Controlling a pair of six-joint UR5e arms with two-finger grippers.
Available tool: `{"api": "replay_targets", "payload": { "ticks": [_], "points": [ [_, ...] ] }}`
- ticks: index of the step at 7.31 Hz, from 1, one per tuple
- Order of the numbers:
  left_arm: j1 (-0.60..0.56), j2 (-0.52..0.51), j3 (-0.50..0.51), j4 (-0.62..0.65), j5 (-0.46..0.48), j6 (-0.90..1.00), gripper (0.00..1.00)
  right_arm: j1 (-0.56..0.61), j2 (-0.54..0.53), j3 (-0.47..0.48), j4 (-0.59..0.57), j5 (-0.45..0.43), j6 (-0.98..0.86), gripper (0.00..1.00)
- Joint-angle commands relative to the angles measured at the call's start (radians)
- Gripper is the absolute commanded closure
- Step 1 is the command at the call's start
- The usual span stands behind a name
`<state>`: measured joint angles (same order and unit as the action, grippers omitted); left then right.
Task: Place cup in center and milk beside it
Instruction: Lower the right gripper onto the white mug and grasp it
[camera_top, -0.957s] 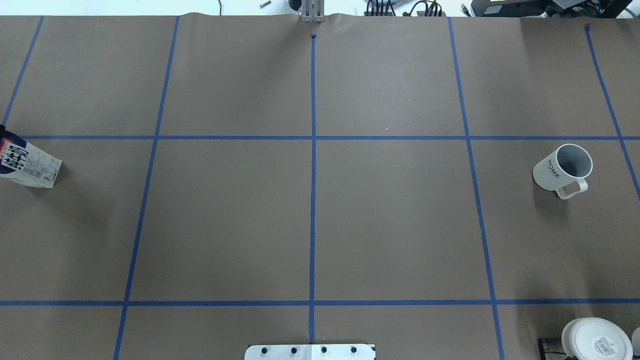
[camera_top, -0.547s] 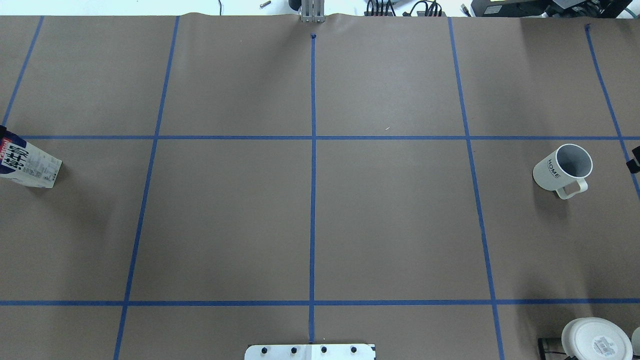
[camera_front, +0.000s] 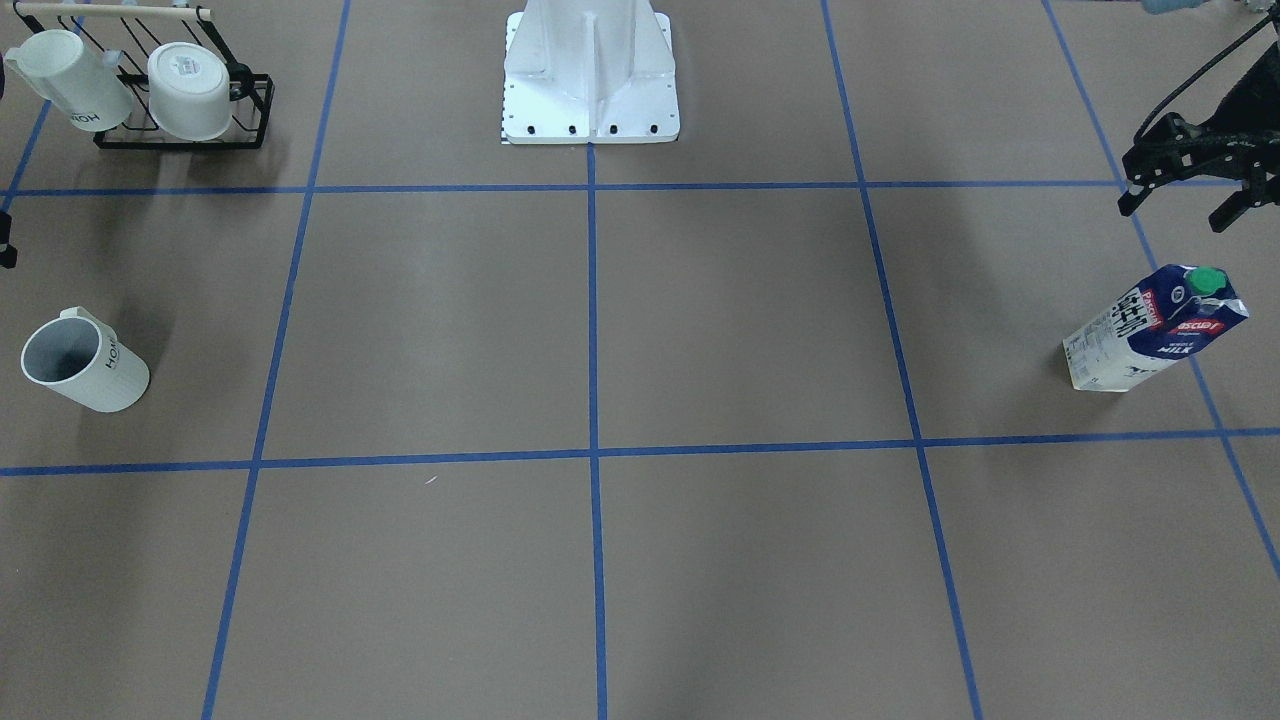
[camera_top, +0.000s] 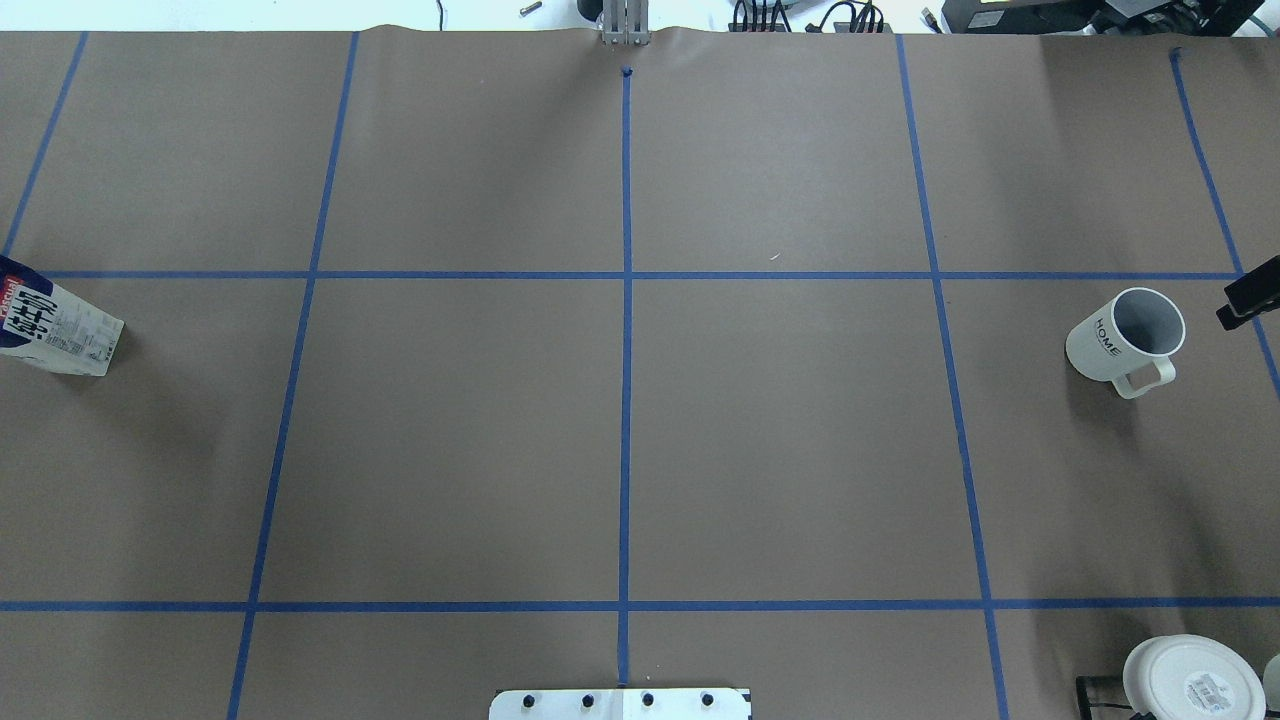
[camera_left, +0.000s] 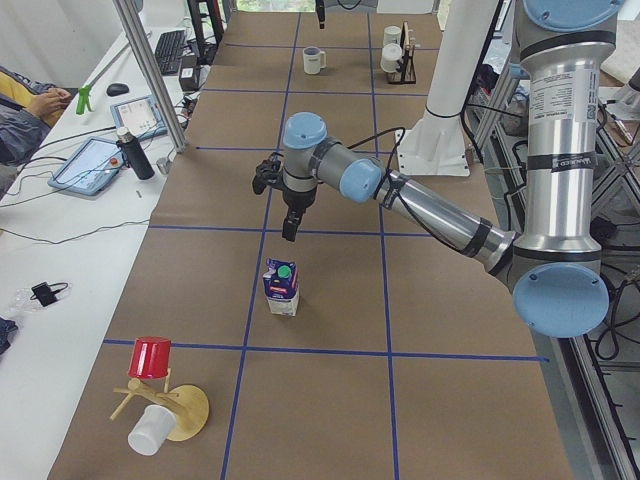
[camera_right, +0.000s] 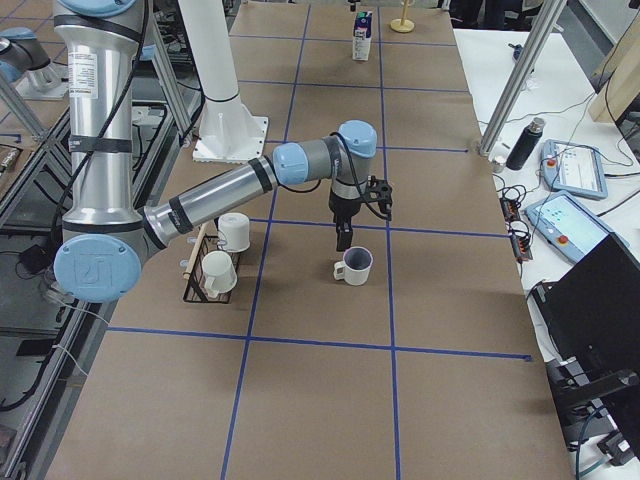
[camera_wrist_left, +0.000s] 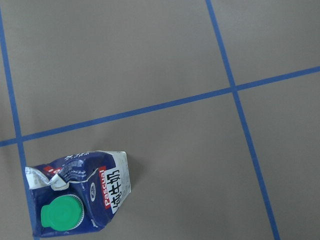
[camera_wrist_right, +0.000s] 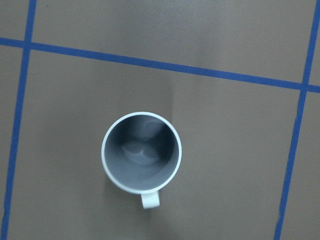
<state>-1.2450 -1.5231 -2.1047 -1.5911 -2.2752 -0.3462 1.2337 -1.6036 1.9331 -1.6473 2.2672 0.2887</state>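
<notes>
Presently on the brown, blue-taped table (camera_top: 780, 450):

Cup (camera_top: 1125, 340) — white, grey inside, "HOME" on its side. It stands upright and empty, handle toward the robot, far out on the robot's right and well apart from the middle tape line (camera_top: 626, 440).

Milk (camera_front: 1155, 328) — navy-and-white carton, green cap on, upright. It stands far out on the robot's left, likewise well apart from that line.

Left gripper (camera_front: 1178, 208): fingers spread, holding nothing. It hangs above the table near the milk, on the base side, not touching it.

Right gripper (camera_right: 342, 238): hangs well above the cup, clear of its rim. Only slivers of it show in the overhead and front views, but its fingers are spread open.

Black wire rack (camera_front: 150, 143): near the robot base (camera_front: 590, 70), right side. It holds two white mugs (camera_front: 190, 90).

Wooden stand (camera_left: 185, 410): at the table's left end, with a red cup (camera_left: 150, 357) inverted on it and a white cup (camera_left: 148, 430) tipped on another peg.
</notes>
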Motion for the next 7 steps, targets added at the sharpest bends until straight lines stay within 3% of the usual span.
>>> {"api": "replay_targets", "payload": {
  "ticks": [1, 4, 7],
  "points": [
    [0.001, -0.009, -0.001, 0.0, 0.002, -0.002, 0.02, -0.043, 0.007, -0.127, 0.18, -0.002, 0.113, 0.0],
    [0.001, -0.011, 0.002, 0.0, 0.002, -0.002, 0.02, -0.103, 0.081, -0.222, 0.216, -0.031, 0.154, 0.0],
    [0.001, -0.009, -0.005, 0.0, -0.003, -0.002, 0.02, -0.106, 0.076, -0.289, 0.224, -0.028, 0.164, 0.02]
  ]
}}
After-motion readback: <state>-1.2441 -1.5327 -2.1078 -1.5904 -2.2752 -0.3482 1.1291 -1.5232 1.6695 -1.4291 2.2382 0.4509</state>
